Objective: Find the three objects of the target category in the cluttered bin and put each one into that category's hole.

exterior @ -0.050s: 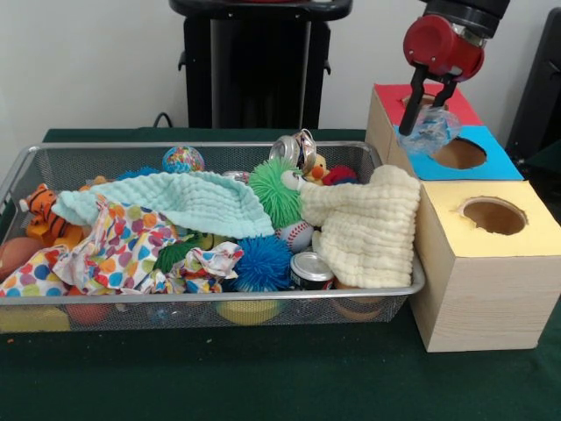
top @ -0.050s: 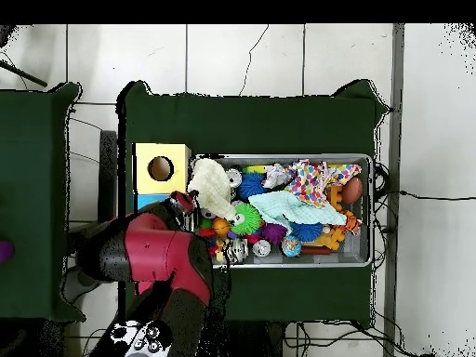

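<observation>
One hand (exterior @ -0.050s: 427, 112): its fingers are gripping a clear crumpled plastic ball
Ball: hanging just under the hand, over the blue hole (exterior @ -0.050s: 459, 153)
Bin (exterior @ -0.050s: 368, 298): sitting right up against the boxes, full of clutter

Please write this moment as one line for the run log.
gripper: shut on clear ball | position: above blue hole | bin: still cluttered | yellow hole: empty

Behind my table (exterior @ -0.050s: 263, 377), draped in dark green cloth, a plain pale wall (exterior @ -0.050s: 88, 61). Floor (top @ -0.050s: 242, 56) below me is light tile with thin cracks; a second green-covered table (top @ -0.050s: 37, 195) stands beside mine, cables trailing between
</observation>
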